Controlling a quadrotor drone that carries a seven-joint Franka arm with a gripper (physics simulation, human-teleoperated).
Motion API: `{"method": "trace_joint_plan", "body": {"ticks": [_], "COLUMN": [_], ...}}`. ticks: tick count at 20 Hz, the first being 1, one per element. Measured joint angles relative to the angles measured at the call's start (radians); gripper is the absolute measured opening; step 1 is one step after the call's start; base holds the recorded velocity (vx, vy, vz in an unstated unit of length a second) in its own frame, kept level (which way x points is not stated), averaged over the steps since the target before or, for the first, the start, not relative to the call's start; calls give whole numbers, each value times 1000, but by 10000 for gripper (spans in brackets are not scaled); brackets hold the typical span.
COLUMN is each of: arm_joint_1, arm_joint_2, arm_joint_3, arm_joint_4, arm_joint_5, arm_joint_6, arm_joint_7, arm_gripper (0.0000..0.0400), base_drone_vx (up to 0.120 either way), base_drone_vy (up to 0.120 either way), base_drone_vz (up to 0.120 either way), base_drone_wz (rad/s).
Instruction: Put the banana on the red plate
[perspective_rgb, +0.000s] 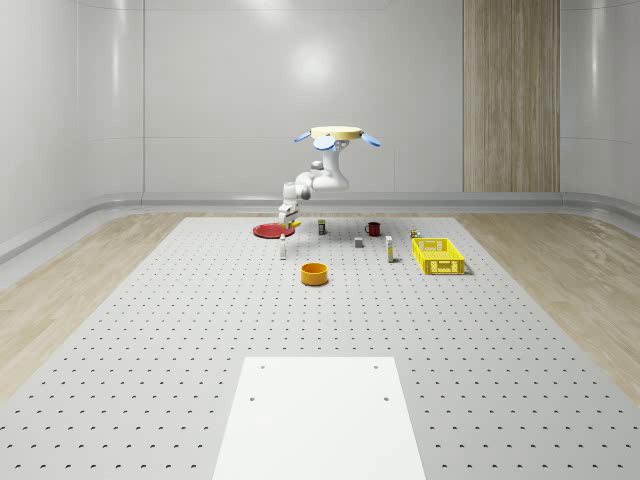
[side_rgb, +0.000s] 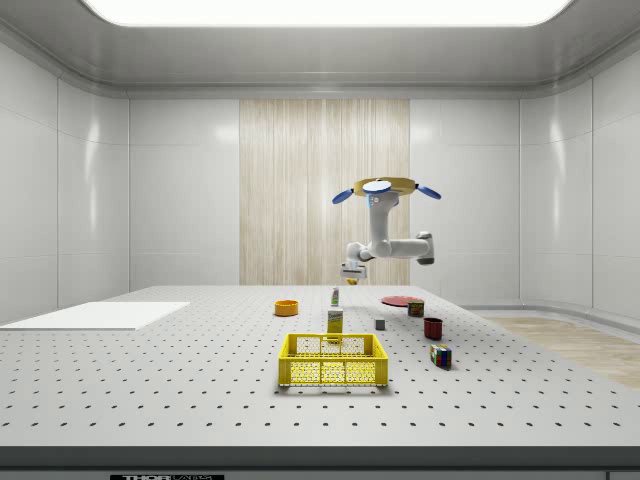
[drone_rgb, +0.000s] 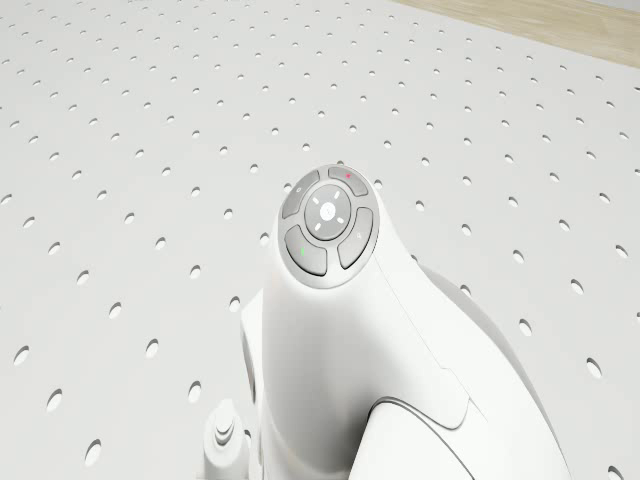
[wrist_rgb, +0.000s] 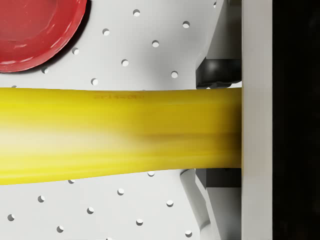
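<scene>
Banana (wrist_rgb: 120, 132) lies crosswise between the claw's fingers (wrist_rgb: 217, 72) in our wrist view, a broad yellow bar clamped at one end, with the dark pads pressed against it from either side. We read the claw (perspective_rgb: 288, 217) as closed on the fruit and carrying it clear of the perforated table (perspective_rgb: 180, 330).

Beyond the banana, the wrist view shows us the rim of the red plate (wrist_rgb: 35, 30) off to one side on the table; the fruit is above bare table just beside the plate, not over it. In the whole-scene view the claw hangs just above the plate's (perspective_rgb: 270, 231) right edge, near the table's far edge, with a sliver of yellow at its tip. The side view gives us what that one cannot: a plain gap of air between the claw (side_rgb: 352, 275) and the table, and the plate (side_rgb: 402, 300) lying to the side view's right of the claw.

The arm (perspective_rgb: 320, 182) bends down from the drone (perspective_rgb: 337, 135), which hovers well above the far part of the table, to the right of the plate in the whole-scene view. Our drone view looks down on the arm's white shell and its grey button ring (drone_rgb: 327, 222).

Farther out on the table stand an orange bowl (perspective_rgb: 315, 273), a dark red mug (perspective_rgb: 373, 228) and a yellow crate (perspective_rgb: 438, 256).
</scene>
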Motion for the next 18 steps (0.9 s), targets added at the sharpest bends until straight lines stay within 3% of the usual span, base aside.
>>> {"method": "trace_joint_plan", "body": {"ticks": [18], "arm_joint_1": [-2], "arm_joint_2": [-12], "arm_joint_3": [2], "arm_joint_4": [1], "arm_joint_5": [11], "arm_joint_6": [12], "arm_joint_7": [-540], "arm_gripper": [193], "base_drone_vx": [0], "base_drone_vy": [0], "base_drone_vz": [0], "base_drone_wz": [-300]}}
